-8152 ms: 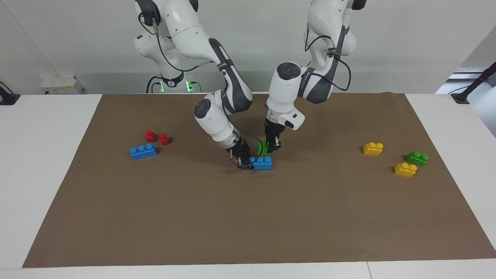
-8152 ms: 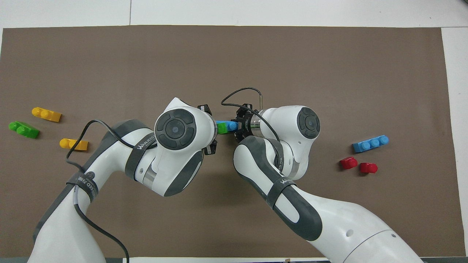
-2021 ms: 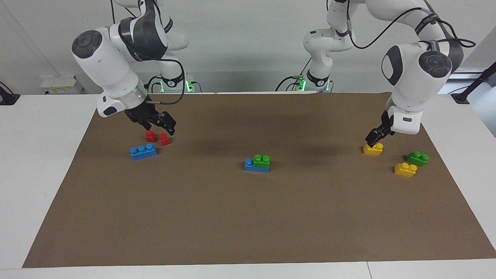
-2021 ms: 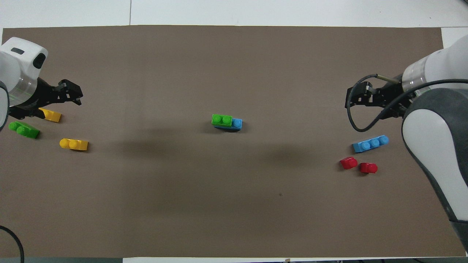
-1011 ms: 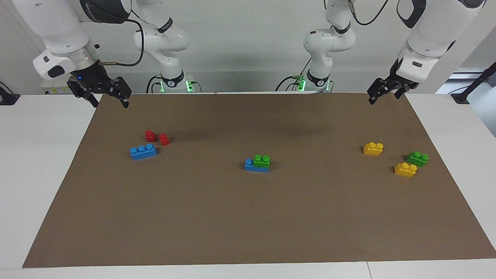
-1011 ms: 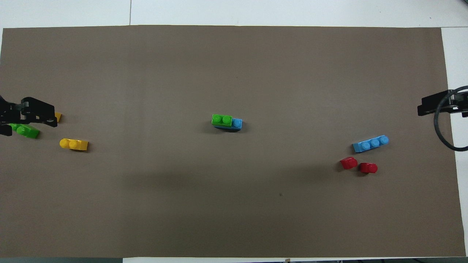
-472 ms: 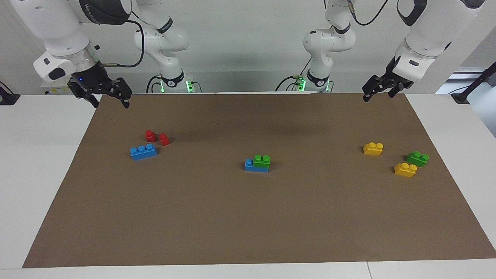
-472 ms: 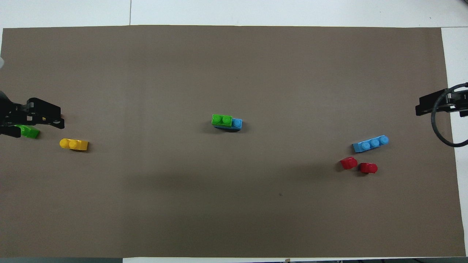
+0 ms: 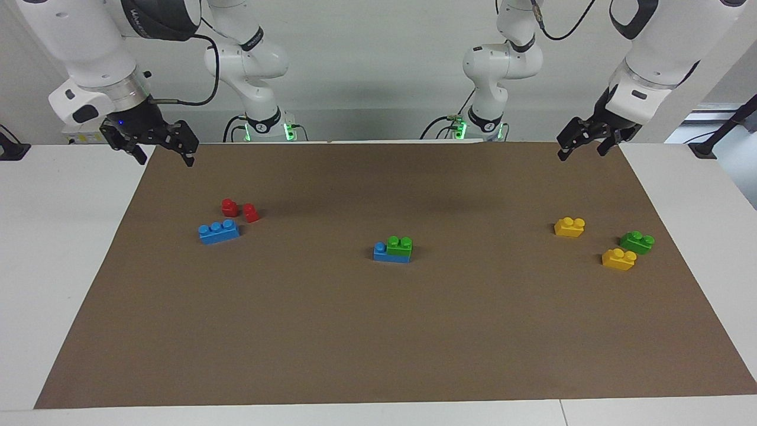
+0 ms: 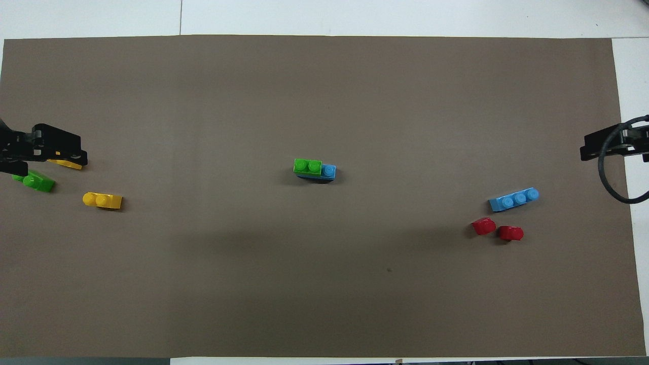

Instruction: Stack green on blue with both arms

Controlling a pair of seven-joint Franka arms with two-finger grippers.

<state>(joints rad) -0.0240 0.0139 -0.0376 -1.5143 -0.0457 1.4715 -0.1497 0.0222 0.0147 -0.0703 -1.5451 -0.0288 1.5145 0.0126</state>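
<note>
A white bench carries a brown mat that covers most of its top. In the middle of the mat lies a blue brick with a green brick stacked on it, one blue stud left bare. Toward the right arm's end lie a second blue brick and, just beside it and nearer the robots, two red bricks. Toward the left arm's end lie two yellow bricks and another green brick.
</note>
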